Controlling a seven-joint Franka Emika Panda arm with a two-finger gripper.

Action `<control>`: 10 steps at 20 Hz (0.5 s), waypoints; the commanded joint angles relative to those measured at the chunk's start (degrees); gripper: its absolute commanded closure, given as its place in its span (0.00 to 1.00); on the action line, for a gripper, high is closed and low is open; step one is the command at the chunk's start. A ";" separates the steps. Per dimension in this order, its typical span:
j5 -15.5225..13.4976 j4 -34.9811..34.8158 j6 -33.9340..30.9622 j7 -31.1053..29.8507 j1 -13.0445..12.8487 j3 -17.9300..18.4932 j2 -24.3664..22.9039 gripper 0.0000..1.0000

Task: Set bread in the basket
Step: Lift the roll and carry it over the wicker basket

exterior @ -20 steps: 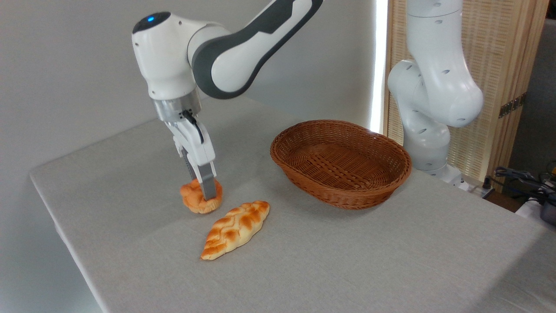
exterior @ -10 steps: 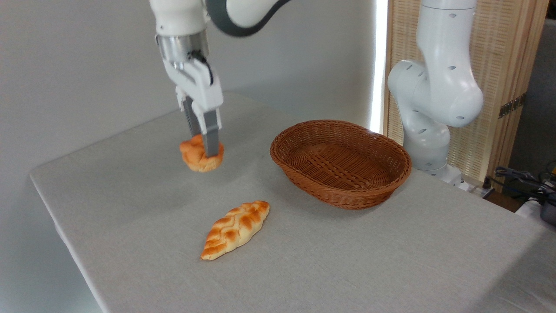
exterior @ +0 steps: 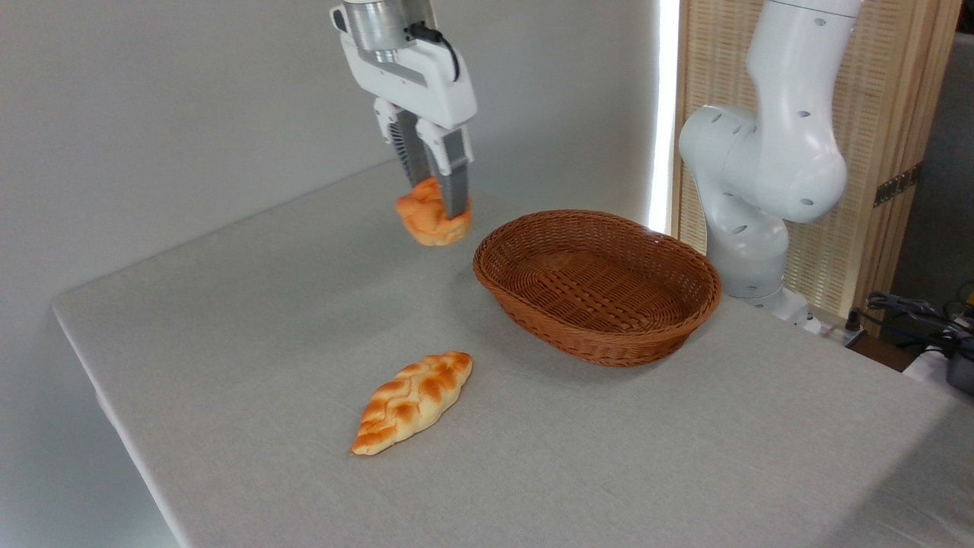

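The bread (exterior: 427, 221), a small round orange-golden bun with a lumpy top, hangs in the air well above the table. My gripper (exterior: 440, 204) is shut on the bread from above, with one grey finger across its front. The bun is just left of the basket's near-left rim and higher than it. The basket (exterior: 609, 335) is an oval brown wicker one with low sloping sides, standing on the table at centre right with nothing in it.
A longer pointed braided loaf (exterior: 412, 401) lies on the grey tablecloth (exterior: 685, 457) in front of the basket. The arm's white base (exterior: 761, 190) stands behind the basket at the right, before a slatted wooden screen. Cables lie at the far right edge.
The gripper has lifted the bun off the table, then carried it up and to the right toward the basket. The braided loaf and basket have stayed put.
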 commanded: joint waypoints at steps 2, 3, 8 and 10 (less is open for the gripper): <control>-1.63 -6.42 -2.29 -1.62 -0.13 0.26 -4.09 0.22; -1.81 -8.01 -2.29 -1.61 -0.13 0.26 -5.24 0.20; -1.81 -12.32 -6.15 -1.70 -0.31 -0.36 -6.83 0.16; -1.90 -14.25 -6.86 -1.53 -0.31 -0.36 -6.74 0.01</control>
